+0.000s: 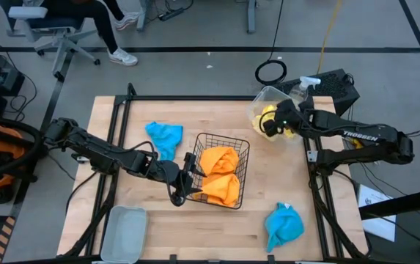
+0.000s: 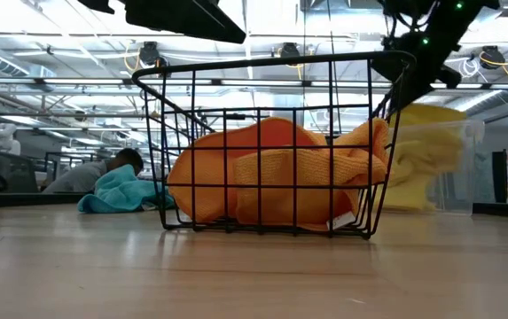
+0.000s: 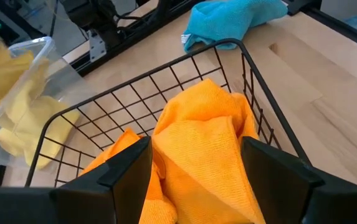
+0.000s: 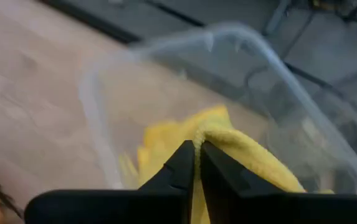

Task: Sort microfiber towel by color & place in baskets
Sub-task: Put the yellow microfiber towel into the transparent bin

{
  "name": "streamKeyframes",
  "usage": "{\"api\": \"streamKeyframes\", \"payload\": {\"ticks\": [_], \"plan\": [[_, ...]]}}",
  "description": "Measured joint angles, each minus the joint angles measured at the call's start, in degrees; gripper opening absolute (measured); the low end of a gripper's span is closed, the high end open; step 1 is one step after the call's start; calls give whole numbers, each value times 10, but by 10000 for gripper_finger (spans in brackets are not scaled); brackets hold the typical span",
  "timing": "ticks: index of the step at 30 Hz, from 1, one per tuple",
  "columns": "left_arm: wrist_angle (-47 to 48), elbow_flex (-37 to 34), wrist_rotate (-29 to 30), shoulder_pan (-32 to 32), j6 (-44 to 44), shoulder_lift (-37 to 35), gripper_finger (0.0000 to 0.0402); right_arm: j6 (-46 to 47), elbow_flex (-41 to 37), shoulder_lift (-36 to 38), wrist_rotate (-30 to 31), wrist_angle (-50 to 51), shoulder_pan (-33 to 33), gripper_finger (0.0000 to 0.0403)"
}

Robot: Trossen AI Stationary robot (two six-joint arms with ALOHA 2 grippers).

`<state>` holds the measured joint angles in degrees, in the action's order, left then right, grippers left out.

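Observation:
The black wire basket (image 1: 220,176) stands mid-table with two orange towels (image 1: 219,174) inside. My left gripper (image 1: 188,180) is open at the basket's left wall, its fingers on either side of the nearer orange towel (image 3: 197,143) and above it. A clear tub (image 1: 268,106) sits at the far right and holds a yellow towel (image 1: 268,121). My right gripper (image 1: 274,123) is shut on a yellow towel (image 4: 228,146) at the tub's mouth. One teal towel (image 1: 164,136) lies left of the basket, another (image 1: 283,226) near the right front. The grey-blue tray (image 1: 125,233) is at the near left. My right gripper pinches a raised fold of the yellow towel (image 4: 210,134) between its two fingertips, coming from the table's right and slanting down into the clear tub (image 4: 103,106). The cloth trails from the fingers down into the tub; in the low view it rises above the rim (image 2: 431,120).
A spray bottle (image 1: 309,83) and a black box (image 1: 334,86) stand just beyond the tub. Bare wood (image 1: 195,227) lies along the near edge between tray and teal towel. A person's legs and a chair (image 1: 85,29) show beyond the far edge.

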<state>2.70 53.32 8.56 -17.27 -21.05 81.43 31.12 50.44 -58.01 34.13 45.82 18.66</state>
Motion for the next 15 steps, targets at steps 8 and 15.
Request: {"api": "streamKeyframes", "payload": {"ticks": [8, 15], "plan": [[0, 0, 0, 0, 12, 0, 251, 30, 5, -16, -38, 78, 49, 4], [0, 0, 0, -1, 13, 0, 251, 59, -16, -53, -58, 122, 54, 10]]}}
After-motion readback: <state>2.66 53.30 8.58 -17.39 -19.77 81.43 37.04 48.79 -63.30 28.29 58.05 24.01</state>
